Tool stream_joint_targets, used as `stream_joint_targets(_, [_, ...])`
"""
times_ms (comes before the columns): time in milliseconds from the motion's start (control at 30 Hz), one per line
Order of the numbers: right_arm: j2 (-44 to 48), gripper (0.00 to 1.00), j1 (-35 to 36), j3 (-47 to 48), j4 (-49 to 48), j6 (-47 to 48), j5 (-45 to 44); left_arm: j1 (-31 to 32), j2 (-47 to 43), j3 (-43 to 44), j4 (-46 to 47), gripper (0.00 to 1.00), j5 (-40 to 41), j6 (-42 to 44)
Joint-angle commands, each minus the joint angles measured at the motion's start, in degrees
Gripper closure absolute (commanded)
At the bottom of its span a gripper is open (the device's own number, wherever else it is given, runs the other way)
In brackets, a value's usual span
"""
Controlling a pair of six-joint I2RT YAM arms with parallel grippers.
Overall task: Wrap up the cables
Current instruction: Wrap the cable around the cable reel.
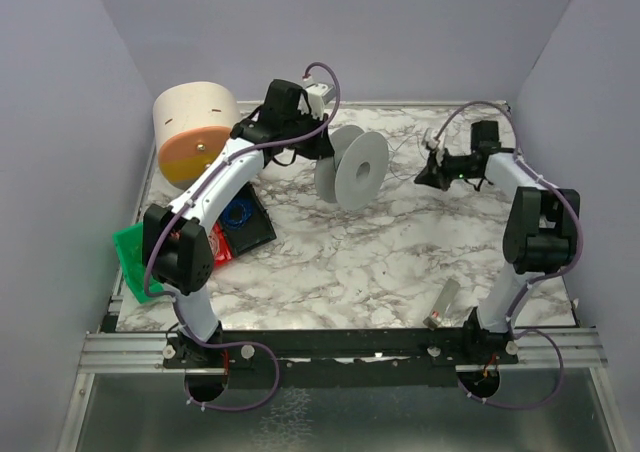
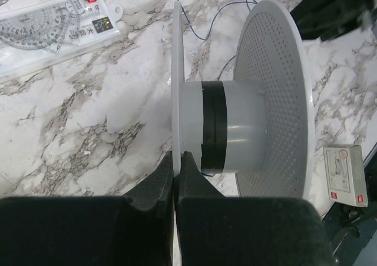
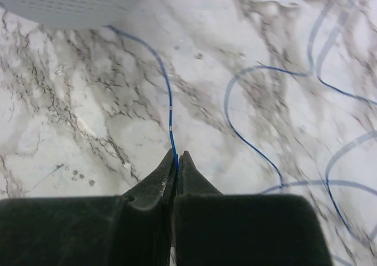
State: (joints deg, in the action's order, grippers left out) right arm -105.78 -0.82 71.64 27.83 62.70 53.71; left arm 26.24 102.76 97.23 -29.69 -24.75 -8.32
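Evidently, the left gripper (image 2: 177,160) is clamped on 1 flange of the white spool (image 2: 235,130) and the right gripper (image 3: 177,157) is pinched shut on the thin cable (image 3: 168,95), which runs left to the spool, so winding seems in hand; next, turn the spool with the line taut.

My arms (image 1: 215,182) are white tubes with black joints, trailed by thin purple hoses (image 1: 322,66), and my fingers (image 2: 153,189) are matte black wedges.
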Motion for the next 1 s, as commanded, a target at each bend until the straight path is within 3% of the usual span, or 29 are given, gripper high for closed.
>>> stream_joint_targets(0, [-1.8,1.0,-4.7,7.2,9.9,-10.7,6.4,0.0,-5.2,-1.4,1.2,1.0,-2.5,3.5])
stream_joint_targets(133, [-5.0,1.0,-5.1,19.4,15.3,-30.3,2.6,3.0,-5.5,-2.3,0.8,1.0,5.8,6.2])
stream_joint_targets(200, [-6.7,0.99,-5.1,26.7,22.4,-32.8,7.1,5.1,-5.4,-2.7,0.9,1.0,10.4,6.9])
stream_joint_targets(300, [-5.6,0.99,-4.8,29.8,21.4,-43.2,14.5,8.8,-4.7,-3.1,0.9,1.0,20.2,7.8])
stream_joint_targets(500, [2.3,0.99,-0.8,21.2,4.2,-63.9,21.1,12.1,-2.8,-4.0,2.8,1.0,34.2,6.2])
stream_joint_targets(667, [6.3,1.0,4.2,16.5,-2.2,-70.8,24.9,13.3,-1.8,-4.5,3.6,1.0,35.9,6.7])
stream_joint_targets(867, [9.0,0.99,5.4,4.7,-35.1,-98.7,29.4,15.4,-0.1,-3.5,3.7,1.0,41.1,7.8])
stream_joint_targets(967, [9.2,0.99,8.2,2.1,-39.8,-100.6,30.2,15.8,1.2,-2.0,3.6,1.0,44.6,5.9])
